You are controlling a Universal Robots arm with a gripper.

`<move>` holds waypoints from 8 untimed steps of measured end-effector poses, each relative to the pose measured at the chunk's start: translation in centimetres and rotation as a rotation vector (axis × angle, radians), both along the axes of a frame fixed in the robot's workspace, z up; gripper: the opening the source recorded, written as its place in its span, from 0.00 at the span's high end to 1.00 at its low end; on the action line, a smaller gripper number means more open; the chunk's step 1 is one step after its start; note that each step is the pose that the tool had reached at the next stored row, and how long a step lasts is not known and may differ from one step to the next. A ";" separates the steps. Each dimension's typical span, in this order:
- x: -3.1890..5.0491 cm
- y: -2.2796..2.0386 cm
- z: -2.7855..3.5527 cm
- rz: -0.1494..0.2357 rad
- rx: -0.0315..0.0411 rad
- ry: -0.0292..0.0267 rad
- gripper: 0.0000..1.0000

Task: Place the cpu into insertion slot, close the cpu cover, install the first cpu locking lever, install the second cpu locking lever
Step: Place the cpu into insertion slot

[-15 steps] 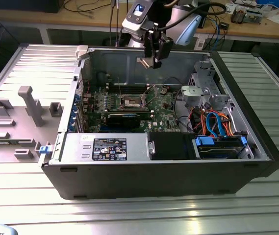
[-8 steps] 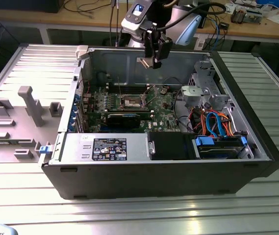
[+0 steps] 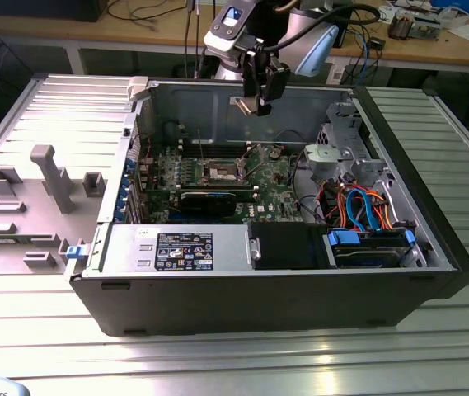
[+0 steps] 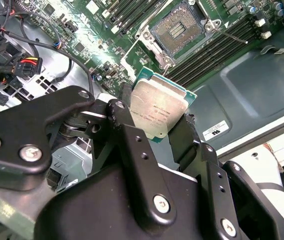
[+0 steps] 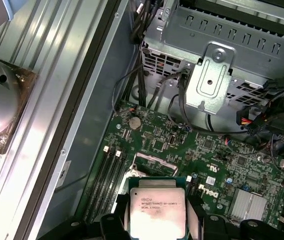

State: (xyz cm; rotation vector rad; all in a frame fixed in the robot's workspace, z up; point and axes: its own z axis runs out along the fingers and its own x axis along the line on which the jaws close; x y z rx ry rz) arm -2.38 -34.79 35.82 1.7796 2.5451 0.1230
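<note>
My gripper (image 4: 156, 114) is shut on the cpu (image 4: 159, 106), a small square chip with a pale metal face and a green edge, held by two opposite sides between black fingers (image 4: 128, 107). In the exterior view the gripper (image 3: 258, 101) hangs with the cpu (image 3: 246, 105) well above the motherboard, near the back wall of the open computer case. The insertion slot (image 4: 179, 25) lies uncovered on the green board, dark centre showing inside a silvery rim; in the exterior view the slot (image 3: 222, 172) sits below and slightly to the left of the gripper. The cpu (image 5: 156, 210) also shows in the first wrist view.
Memory slots (image 4: 216, 52) flank the socket. A long black card (image 3: 208, 200) lies in front of it. A metal drive cage (image 3: 345, 153) and orange and blue cables (image 3: 362, 206) fill the exterior view's right. A grey fixture tray (image 3: 32, 198) sits outside the case (image 3: 242, 309).
</note>
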 end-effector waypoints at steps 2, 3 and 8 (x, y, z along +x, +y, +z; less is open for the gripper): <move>0.00 0.00 -0.01 0.000 -0.0002 0.0000 0.46; -0.01 0.01 -0.04 -0.004 -0.0001 -0.0001 0.46; -0.22 0.11 -0.57 -0.055 -0.0002 0.0084 0.46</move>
